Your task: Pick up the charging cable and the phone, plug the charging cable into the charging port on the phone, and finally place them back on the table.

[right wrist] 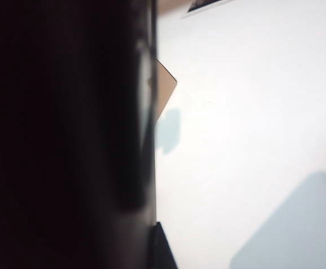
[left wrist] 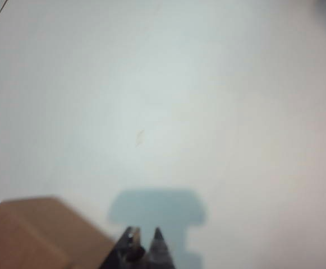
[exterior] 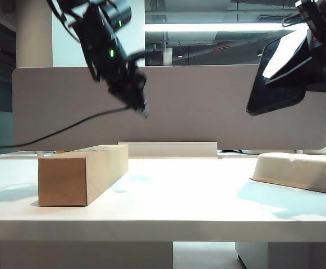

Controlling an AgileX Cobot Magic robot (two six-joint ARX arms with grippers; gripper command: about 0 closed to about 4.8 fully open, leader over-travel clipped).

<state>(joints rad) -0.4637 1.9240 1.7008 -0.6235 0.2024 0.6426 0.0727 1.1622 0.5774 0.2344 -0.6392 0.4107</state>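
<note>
Holding charging cable [exterior: 67,128] by plug end — your left gripper [exterior: 142,107] clamped, above table beside cardboard box [exterior: 84,174]. Right gripper [exterior: 320,61] grips phone [exterior: 275,78] aloft, over table [exterior: 179,196].

The exterior view faces the table [exterior: 168,196] low from its front edge; both wrist views look down on it.
</note>
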